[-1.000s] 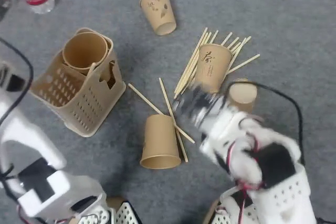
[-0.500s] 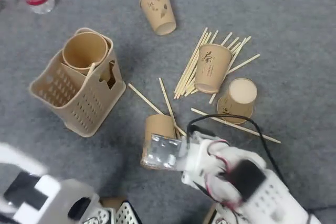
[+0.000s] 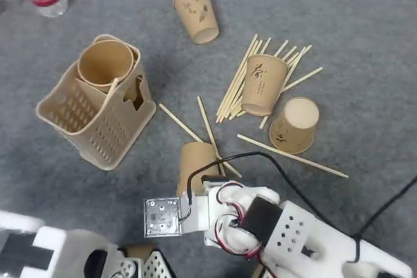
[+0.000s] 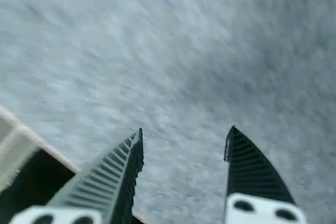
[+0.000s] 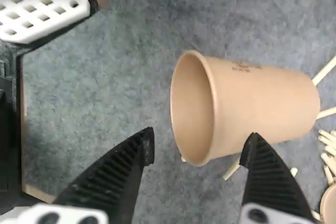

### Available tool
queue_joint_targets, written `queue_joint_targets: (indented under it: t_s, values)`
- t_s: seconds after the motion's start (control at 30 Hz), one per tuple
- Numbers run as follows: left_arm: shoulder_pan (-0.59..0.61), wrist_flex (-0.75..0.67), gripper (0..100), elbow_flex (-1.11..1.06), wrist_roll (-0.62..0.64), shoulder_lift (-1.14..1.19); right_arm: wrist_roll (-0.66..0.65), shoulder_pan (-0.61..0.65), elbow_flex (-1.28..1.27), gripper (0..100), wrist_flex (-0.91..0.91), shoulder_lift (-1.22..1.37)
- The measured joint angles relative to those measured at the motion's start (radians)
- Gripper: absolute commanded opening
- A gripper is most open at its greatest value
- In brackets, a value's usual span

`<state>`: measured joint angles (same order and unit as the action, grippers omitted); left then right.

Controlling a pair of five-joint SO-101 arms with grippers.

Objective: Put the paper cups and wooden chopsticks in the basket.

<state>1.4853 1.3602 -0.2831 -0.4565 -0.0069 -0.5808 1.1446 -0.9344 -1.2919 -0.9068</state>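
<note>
While the basket (image 3: 98, 115) is standing at the left of the grey mat (image 3: 365, 43) with one paper cup (image 3: 104, 63) sitting inside it, the left gripper (image 4: 186, 129) is hanging over bare mat, its jaws apart and gripping nothing. Near the middle, a tipped cup (image 5: 247, 108) is lying on its side, and the right gripper (image 5: 202, 132) is hovering at its mouth, jaws spread wide to either side of the rim. Farther right, wooden chopsticks (image 3: 238, 79) are lying fanned out under another cup (image 3: 262, 84).
</note>
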Motion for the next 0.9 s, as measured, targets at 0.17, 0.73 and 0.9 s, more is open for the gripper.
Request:
queue_joint_targets:
  t_s: [0.17, 0.73, 0.9]
  values:
    - [-0.006, -0.049, 24, -0.213, 0.055, 0.000, 0.002, -0.012, -0.071, 27.6, 0.087, 0.000]
    - [-0.011, -0.310, 24, -0.519, 0.129, -0.032, -0.058, -0.296, -0.203, 27.0, 0.537, 0.000]
    - [-0.011, -0.310, 24, -0.526, 0.129, -0.038, -0.069, -0.347, -0.203, 10.3, 0.608, 0.000]
